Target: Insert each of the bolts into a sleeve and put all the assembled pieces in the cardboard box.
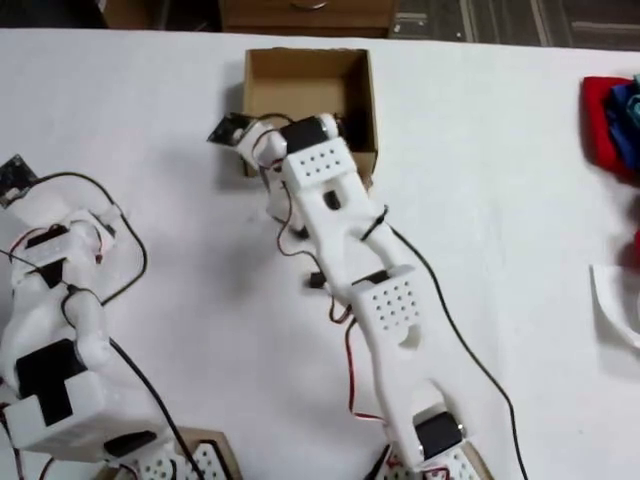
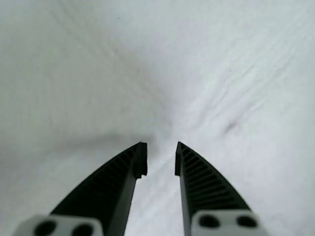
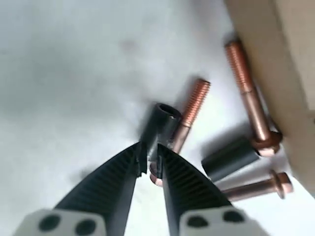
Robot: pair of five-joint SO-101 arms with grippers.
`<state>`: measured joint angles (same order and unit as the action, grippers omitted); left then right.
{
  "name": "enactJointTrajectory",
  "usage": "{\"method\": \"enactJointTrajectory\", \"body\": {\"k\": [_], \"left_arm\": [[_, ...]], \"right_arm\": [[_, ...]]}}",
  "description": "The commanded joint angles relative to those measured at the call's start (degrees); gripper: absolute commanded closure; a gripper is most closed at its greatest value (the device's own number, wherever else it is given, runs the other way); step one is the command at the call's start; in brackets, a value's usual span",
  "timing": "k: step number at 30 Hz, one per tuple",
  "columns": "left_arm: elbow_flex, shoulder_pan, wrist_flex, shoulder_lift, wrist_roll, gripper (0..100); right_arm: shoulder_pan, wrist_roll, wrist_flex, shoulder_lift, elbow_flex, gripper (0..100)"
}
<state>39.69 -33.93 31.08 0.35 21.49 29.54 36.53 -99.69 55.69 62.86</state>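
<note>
Two arms stand at a white table (image 1: pixel 520 200). The right arm (image 1: pixel 335 215) stretches out to the box (image 1: pixel 366 100), and its wrist is just by the box's near corner. The left arm (image 1: pixel 55 330) is folded up at the table's left side, well apart from the box.

The right gripper (image 3: pixel 151 158) is down by the parts. Its fingers are pinched on the near end of a dark sleeve (image 3: pixel 161 122). The sleeve's open end points away from the gripper. It is hard to tell if the sleeve rests on the table or is lifted a bit. A copper bolt (image 3: pixel 191 112) lies just beside it, with its thread end pointing away too.

A second sleeve (image 3: pixel 230 158) lies near, on the box side. A second bolt (image 3: pixel 248 93) lies along the box wall (image 3: pixel 280 59), and its head is just beside that sleeve's end. A third bolt (image 3: pixel 256 187) lies on the other side of the second sleeve, with its head toward the box. None of the three bolts is in a sleeve yet.

The left gripper (image 2: pixel 160 160) hangs over bare table. Its fingers are a little apart and hold nothing.

A red and blue thing (image 1: pixel 610 115) sits at the table's right edge.
</note>
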Motion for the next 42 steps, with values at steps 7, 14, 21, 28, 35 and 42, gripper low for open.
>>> {"method": "enactJointTrajectory", "body": {"k": [7, 14, 21, 28, 35, 42], "left_arm": [[-2.77, -0.35, -0.79, -0.35, 0.44, 88], [-2.77, -0.26, -0.79, -0.35, 0.44, 88], [-2.77, -0.26, -0.79, -0.26, 0.44, 88], [-2.77, -0.26, -0.79, -0.26, 0.44, 88], [-2.77, -0.26, -0.79, -0.26, 0.44, 88], [-2.77, -0.26, -0.79, -0.26, 0.44, 88]], "right_arm": [[-0.31, -3.78, -1.36, -3.74, -0.62, 97.8], [0.04, -3.69, -1.36, 0.84, -0.79, 93.0], [2.95, -3.78, -1.27, 1.8, -0.53, 89.2], [4.7, -3.78, -1.19, 1.98, -0.53, 90.3], [3.12, -3.43, -1.19, 2.07, -1.05, 90.3], [2.59, -3.34, -0.4, 7.25, -0.53, 90.3]]}}
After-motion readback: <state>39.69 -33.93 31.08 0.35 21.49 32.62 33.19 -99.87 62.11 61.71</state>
